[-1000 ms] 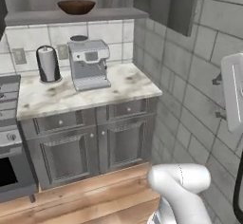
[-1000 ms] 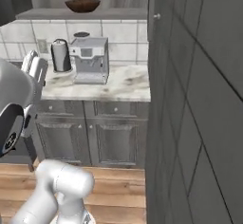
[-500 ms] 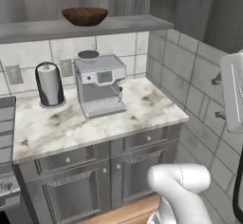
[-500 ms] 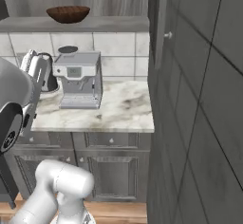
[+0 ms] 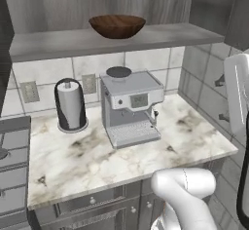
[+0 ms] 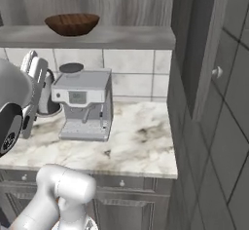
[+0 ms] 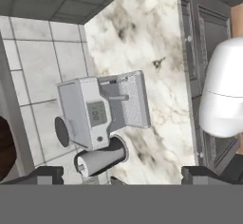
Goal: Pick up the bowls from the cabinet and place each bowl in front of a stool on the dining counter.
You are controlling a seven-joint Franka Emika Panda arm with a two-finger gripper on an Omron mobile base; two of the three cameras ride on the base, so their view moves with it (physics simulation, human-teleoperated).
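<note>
Right now I see my fingers (image 7: 122,174) spread as wide as they go in the hand view, the two dark tips (image 7: 45,174) far apart at the bottom edge, with nothing between them and nothing touched. They look down on the marble surface (image 7: 142,38) from well above it, and the view is rolled, so the coffee machine (image 7: 102,109) lies sideways with the paper towel roll (image 7: 99,160) just beside it.

One dark brown wooden bowl (image 5: 117,26) sits upright on the grey shelf (image 5: 160,35) of the cabinet, above the coffee machine (image 5: 130,106) and slightly to its left in the left base view. From the right base view the same bowl (image 6: 72,23) rests toward the left end of the shelf (image 6: 131,36), and the dark grey cabinet door (image 6: 197,48) hangs open at the right. A dark curved edge at the far left of the hand view may be the bowl; I cannot tell.

Compared with a second ago, both base views have shifted wholesale: my base has driven closer. The machine, the roll (image 5: 71,105) and the bowl loom larger, and the cabinet doors under the counter have mostly slid out of frame. The things themselves have not moved, and my fingers are just as wide open as before.
</note>
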